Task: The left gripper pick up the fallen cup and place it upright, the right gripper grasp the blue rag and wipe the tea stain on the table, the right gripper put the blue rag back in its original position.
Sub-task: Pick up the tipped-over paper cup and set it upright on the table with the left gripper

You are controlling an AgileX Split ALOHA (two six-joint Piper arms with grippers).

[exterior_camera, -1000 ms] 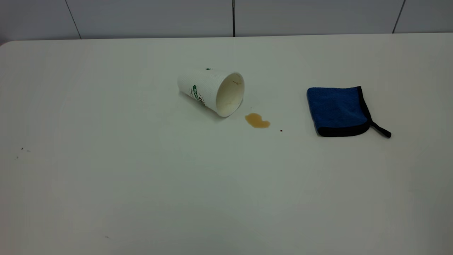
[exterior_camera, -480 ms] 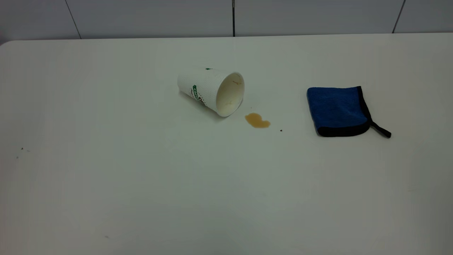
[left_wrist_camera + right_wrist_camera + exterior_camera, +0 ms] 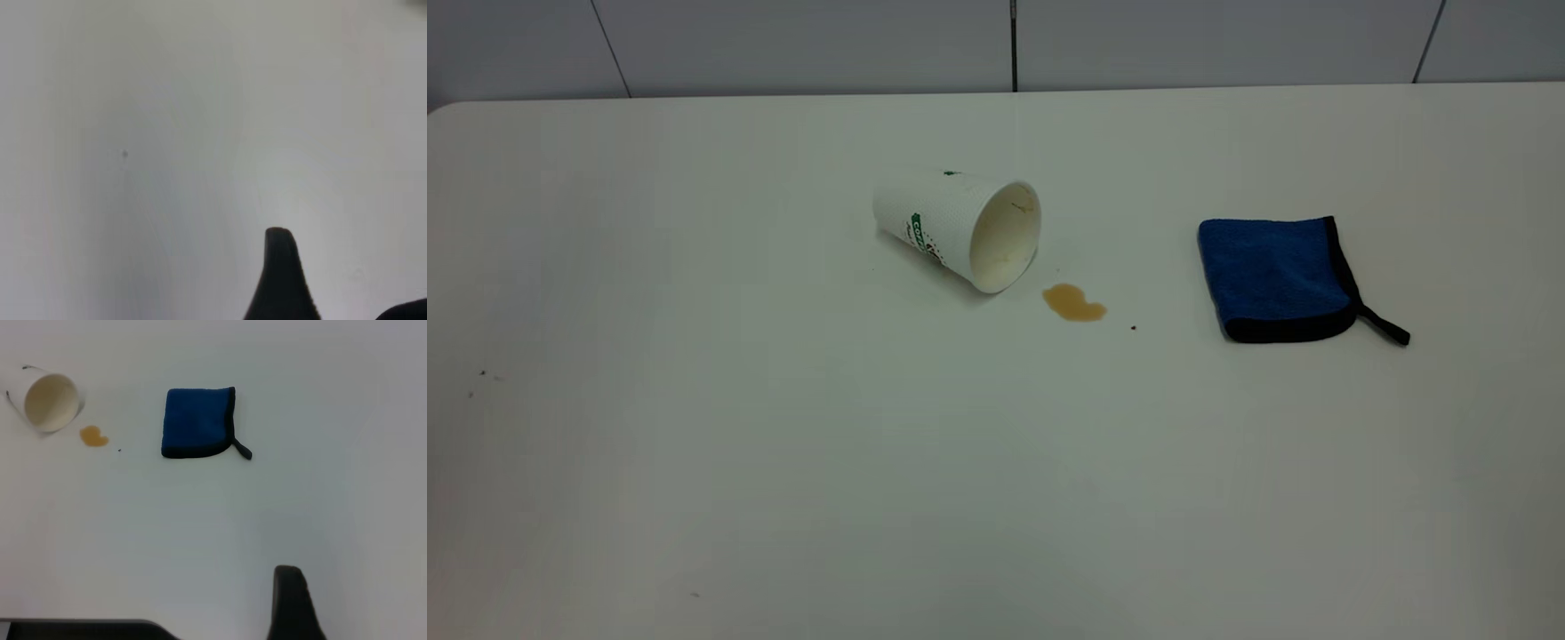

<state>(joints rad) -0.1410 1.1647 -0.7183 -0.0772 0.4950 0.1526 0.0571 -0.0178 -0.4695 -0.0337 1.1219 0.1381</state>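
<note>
The fallen cup (image 3: pixel 956 229) lies on its side near the middle of the white table (image 3: pixel 783 444), its open mouth facing the tea stain (image 3: pixel 1073 303), a small brown blotch just beside the rim. The blue rag (image 3: pixel 1276 278) lies flat and folded further right, its black loop tail pointing away from the cup. No gripper shows in the exterior view. My left gripper (image 3: pixel 343 270) hovers open over bare tabletop. My right gripper (image 3: pixel 353 587) is open, well back from the rag (image 3: pixel 197 422), the stain (image 3: pixel 93 437) and the cup (image 3: pixel 47 401); both fingers show.
A tiny dark speck (image 3: pixel 1134 328) sits between the stain and the rag. A grey panelled wall (image 3: pixel 1014 44) runs behind the table's far edge. Wide bare tabletop lies in front of and to the left of the cup.
</note>
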